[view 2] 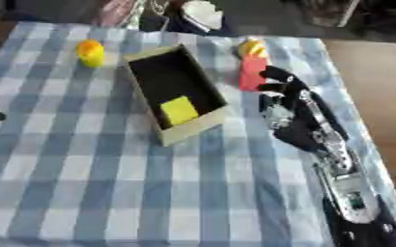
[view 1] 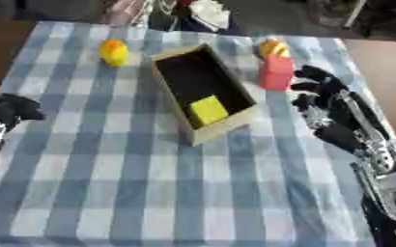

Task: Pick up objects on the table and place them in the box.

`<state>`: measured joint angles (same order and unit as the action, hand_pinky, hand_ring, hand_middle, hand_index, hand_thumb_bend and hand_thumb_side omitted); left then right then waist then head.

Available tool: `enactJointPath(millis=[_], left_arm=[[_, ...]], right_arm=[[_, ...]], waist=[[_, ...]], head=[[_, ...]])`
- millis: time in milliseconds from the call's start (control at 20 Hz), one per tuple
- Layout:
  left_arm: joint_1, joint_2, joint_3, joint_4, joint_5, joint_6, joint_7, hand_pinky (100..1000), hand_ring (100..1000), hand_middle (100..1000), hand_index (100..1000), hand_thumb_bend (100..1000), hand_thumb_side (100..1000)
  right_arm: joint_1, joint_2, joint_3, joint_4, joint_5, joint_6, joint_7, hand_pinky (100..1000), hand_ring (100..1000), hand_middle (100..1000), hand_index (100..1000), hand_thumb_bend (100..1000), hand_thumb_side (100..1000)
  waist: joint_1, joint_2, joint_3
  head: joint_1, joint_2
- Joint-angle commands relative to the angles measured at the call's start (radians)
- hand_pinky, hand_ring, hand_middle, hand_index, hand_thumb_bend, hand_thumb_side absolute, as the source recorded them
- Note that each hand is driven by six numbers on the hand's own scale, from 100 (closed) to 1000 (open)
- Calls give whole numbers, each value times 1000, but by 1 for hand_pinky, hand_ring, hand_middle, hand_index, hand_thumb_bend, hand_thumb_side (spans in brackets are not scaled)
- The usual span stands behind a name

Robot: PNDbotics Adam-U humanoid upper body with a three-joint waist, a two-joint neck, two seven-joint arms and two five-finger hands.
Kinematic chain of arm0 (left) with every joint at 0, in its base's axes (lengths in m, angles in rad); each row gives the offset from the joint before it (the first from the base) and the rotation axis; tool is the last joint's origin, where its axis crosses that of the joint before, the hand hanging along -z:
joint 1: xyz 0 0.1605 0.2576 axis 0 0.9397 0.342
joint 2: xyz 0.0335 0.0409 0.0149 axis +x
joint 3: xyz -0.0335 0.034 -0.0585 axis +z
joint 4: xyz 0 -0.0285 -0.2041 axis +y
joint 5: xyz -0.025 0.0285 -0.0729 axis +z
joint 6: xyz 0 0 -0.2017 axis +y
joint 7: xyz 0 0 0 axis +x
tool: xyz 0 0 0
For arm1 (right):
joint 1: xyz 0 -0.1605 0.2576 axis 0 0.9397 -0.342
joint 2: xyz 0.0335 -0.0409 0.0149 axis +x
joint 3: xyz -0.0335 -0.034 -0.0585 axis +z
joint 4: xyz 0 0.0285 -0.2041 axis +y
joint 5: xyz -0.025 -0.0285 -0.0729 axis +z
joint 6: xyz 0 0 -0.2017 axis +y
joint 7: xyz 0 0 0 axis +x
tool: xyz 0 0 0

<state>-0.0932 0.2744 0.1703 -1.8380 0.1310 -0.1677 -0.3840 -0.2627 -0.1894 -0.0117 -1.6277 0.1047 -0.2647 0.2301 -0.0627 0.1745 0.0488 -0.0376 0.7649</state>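
The right hand [view 1: 319,94], fingers relaxed and empty, could topple the red block [view 1: 275,72] (box [view 1: 222,126] alongside) by nudging it.

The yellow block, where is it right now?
The yellow block lies inside the box, at its near end, in the middle of the checked tablecloth.

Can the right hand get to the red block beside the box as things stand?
Probably yes. The right hand is open just beside the red block, on the side away from the box, and nothing lies between them.
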Motion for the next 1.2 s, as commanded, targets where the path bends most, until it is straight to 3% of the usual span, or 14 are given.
enactJointPath(millis=[50, 300, 550, 600, 650, 950, 1200], left_arm=[[-15, 47, 0, -23, -3, -14, 3, 739, 628, 622, 644, 100, 555], [-35, 125, -6, -34, 7, -48, 17, 740, 632, 627, 653, 100, 519], [-91, 252, -7, -26, 7, -87, 72, 740, 642, 637, 673, 100, 495], [-109, 280, -8, -19, 4, -93, 89, 741, 644, 639, 679, 100, 674], [-131, 311, -8, -12, 0, -100, 108, 742, 647, 644, 685, 100, 506], [-287, 486, -36, 99, -54, -151, 188, 757, 673, 679, 731, 100, 436], [-455, 600, -102, 274, -154, -200, 195, 769, 694, 708, 767, 100, 346]], right_arm=[[-6, -17, -8, -11, 8, 2, -13, 666, 806, 859, 936, 100, 423], [-7, -16, -6, -9, 7, 9, -15, 663, 802, 856, 935, 100, 435], [-8, -15, -2, -9, 5, 13, -15, 660, 798, 852, 935, 100, 445], [-8, -15, -1, -9, 4, 14, -14, 660, 798, 852, 935, 100, 444], [-7, -14, 1, -9, 3, 15, -14, 660, 797, 851, 935, 100, 446], [-12, -8, 15, -8, -3, 15, -2, 658, 795, 848, 935, 100, 454], [-19, 1, 29, -7, -9, 15, 9, 656, 793, 848, 935, 100, 461]], waist=[[23, -23, -3], [25, -23, -8], [27, -24, -15], [27, -25, -17], [27, -25, -20], [24, -26, -46], [21, -23, -75]], head=[[-2, 5], [-5, 5], [-5, 5], [-5, 5], [-4, 5], [2, 5], [16, 5]])
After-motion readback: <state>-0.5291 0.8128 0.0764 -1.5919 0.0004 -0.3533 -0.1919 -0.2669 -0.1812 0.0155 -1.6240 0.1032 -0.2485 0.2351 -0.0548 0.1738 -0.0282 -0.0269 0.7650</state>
